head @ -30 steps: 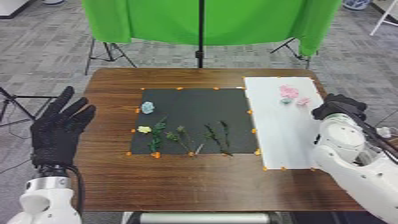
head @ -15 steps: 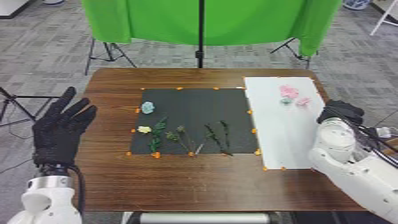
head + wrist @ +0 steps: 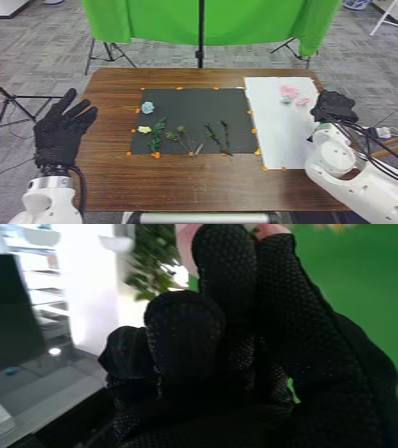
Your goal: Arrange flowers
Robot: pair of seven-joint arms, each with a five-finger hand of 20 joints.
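Table (image 3: 222, 187): two pink flowers (image 3: 289, 91), two blue (image 3: 147, 107), one yellow (image 3: 144, 129); left hand (image 3: 59, 137) open; right hand (image 3: 335, 106) pinching pink one (image 3: 187, 246)

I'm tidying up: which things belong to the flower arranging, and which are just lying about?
For the job: pink flowers, pale blue flower, yellow flower, leafy stems; probably the dark mat and white sheet.
Just around: green cloth, black stand.

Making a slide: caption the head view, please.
Flowers and stems on black mat, pink flowers on white sheet, left hand and right hand alongside.
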